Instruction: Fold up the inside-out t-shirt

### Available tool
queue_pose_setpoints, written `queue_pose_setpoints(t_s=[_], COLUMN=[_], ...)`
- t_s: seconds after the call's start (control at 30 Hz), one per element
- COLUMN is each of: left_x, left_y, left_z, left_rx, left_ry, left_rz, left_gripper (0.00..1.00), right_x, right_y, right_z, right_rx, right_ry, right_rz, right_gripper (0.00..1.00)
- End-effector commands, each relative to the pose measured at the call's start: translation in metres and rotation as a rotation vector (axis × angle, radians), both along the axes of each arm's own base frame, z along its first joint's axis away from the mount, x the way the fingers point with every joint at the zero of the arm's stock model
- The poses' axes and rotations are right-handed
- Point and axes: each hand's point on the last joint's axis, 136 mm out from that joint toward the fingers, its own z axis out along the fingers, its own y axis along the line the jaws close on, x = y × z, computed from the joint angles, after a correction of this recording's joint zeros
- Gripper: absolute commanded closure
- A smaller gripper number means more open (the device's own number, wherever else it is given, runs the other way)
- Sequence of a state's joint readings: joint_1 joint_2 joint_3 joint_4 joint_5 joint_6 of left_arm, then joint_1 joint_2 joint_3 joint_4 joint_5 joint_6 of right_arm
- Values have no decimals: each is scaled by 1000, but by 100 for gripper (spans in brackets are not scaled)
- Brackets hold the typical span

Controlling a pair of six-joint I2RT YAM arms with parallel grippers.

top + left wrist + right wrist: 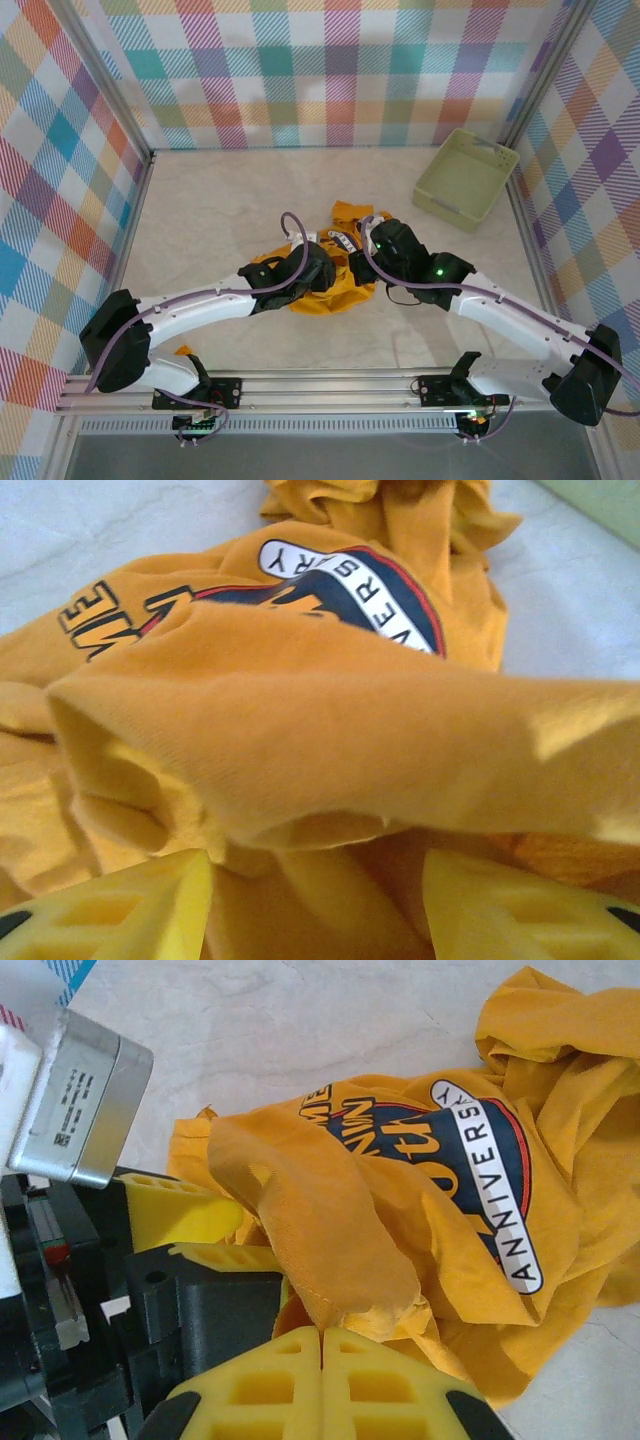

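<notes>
Pinching t-shirt (400, 1200) hem — right tool (322, 1345) clamped on it | left tool (315, 905) apart, straddling a fold

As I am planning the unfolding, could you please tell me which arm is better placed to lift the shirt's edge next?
Probably the right: the right pincer is shut on an edge of the t-shirt, while the left pincer stands open around a loose fold.

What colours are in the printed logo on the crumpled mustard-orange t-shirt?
The printed logo is navy with a white lettered band and red outline; clearest in right wrist view.
</notes>
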State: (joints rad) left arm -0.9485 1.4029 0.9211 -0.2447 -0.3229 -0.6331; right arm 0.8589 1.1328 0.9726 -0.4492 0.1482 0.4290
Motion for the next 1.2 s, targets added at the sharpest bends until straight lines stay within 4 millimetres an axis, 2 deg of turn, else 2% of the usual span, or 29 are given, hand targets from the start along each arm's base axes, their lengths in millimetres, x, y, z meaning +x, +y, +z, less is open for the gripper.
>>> queue_pose_setpoints(t_s=[0.0,0.47,0.9,1.1,1.17], left_x=[10,26,32,32,30], left_y=[-13,-14,-12,-9,-8], left_z=[10,1,4,1,1], left_rx=[-102,-127,-114,-101,-97], left_ry=[4,16,3,5,7], left_rz=[6,43,48,52,45], left_gripper=[44,52,66,81,90], right_x=[-1,-4,-4,2,6], right_y=[5,10,12,3,-3], right_z=[13,8,-1,-4,-6], right_rx=[32,23,-8,-45,-73], right_ry=[-40,-37,-38,-45,-49], right_rz=[25,47,54,-2,-39], right_gripper=[100,100,100,100,100])
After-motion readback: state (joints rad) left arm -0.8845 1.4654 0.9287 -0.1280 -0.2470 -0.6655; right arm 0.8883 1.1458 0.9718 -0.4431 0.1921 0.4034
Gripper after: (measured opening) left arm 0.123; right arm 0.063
